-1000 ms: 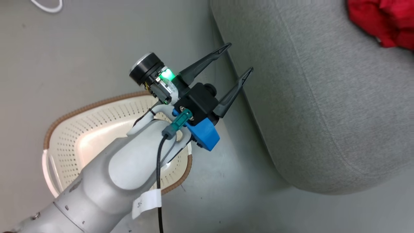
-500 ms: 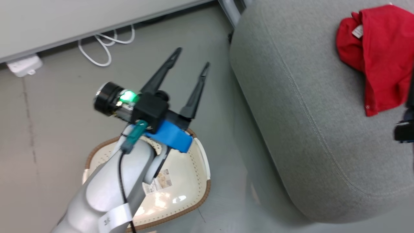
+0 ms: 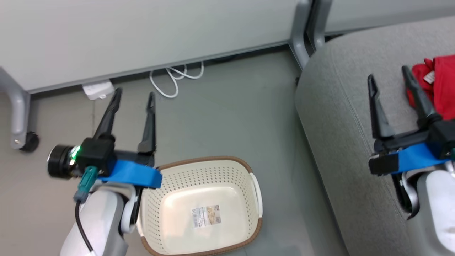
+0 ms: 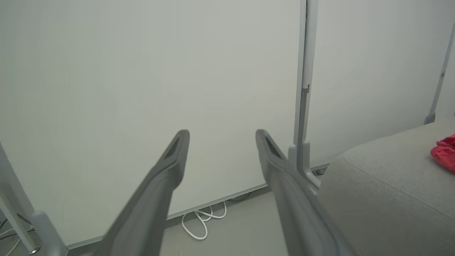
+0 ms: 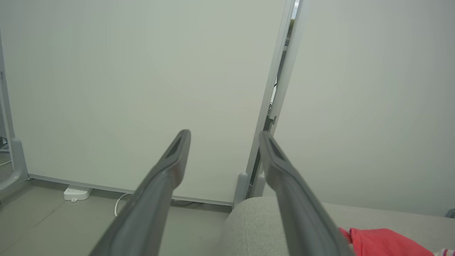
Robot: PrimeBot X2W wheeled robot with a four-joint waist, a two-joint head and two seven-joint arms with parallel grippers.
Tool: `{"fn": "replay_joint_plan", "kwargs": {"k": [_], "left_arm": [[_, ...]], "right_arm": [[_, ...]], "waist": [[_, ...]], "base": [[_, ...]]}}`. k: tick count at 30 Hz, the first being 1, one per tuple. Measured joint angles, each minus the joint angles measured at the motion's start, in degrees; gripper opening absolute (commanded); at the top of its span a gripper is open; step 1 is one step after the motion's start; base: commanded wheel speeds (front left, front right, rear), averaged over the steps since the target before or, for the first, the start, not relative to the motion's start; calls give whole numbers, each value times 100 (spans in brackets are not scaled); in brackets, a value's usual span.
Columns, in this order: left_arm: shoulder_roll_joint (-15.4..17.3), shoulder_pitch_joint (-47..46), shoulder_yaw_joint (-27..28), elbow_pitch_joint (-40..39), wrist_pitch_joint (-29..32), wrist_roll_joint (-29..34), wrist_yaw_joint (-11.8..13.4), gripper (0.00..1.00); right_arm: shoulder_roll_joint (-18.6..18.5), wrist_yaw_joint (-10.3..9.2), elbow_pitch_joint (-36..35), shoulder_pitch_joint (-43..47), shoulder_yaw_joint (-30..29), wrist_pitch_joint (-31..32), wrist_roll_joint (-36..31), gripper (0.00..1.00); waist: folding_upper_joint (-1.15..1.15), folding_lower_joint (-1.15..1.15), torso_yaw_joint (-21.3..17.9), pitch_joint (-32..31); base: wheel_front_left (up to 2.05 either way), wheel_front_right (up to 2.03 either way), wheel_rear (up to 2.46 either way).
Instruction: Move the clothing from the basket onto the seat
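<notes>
Closest to the robot, the basket (image 3: 206,159) stands on the grey floor (image 3: 227,117). It holds no fabric; only a paper label (image 3: 207,216) lies on its smooth bottom. The left gripper (image 3: 134,93) hangs over the floor just beside the basket's left rim, its two dark fingers spread wide with nothing between them.

To the right, the seat (image 3: 337,117) rises close beside the basket without touching it. The right gripper (image 3: 388,73) hovers above the seat's near left part, also spread wide and empty. Its outer finger shows just in front of the clothing (image 3: 444,81). Whether the finger touches the cloth cannot be told.

The clothing lies bunched on the seat's top, inward from its rounded left edge, with a small white tag showing. The head view cuts it off, so one garment or two cannot be told.

By the look of it, the transfer is already done. The cloth should be light, limp and not fragile, sagging and trailing when lifted. A thick fold or the hem near the tag would give the fingers the surest pinch. A single thin layer could slip out.

Farthest off, a white cable (image 3: 174,80) and a power strip (image 3: 96,89) lie at the foot of the pale partition (image 3: 142,35).
</notes>
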Motion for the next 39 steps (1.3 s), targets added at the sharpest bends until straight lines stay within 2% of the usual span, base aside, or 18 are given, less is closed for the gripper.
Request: {"fn": "replay_joint_plan", "kwargs": {"k": [7,13,25,39], "left_arm": [[-179,706,695,-7,0,238,-116,100],[-423,1186,1011,7,0,416,-353,100],[-712,1771,1383,49,0,722,-699,100],[-871,1983,1566,30,0,857,-888,100]], "right_arm": [[226,0,68,472,42,0,88,100],[424,0,160,1031,-53,0,147,100],[700,0,209,1779,-31,0,256,100],[815,0,177,2122,-110,0,339,100]], "waist": [[0,0,267,-400],[0,0,406,-705],[0,0,513,-1082],[0,0,654,-1240]], "base": [[0,0,0],[0,0,0],[0,0,0],[0,0,0]]}}
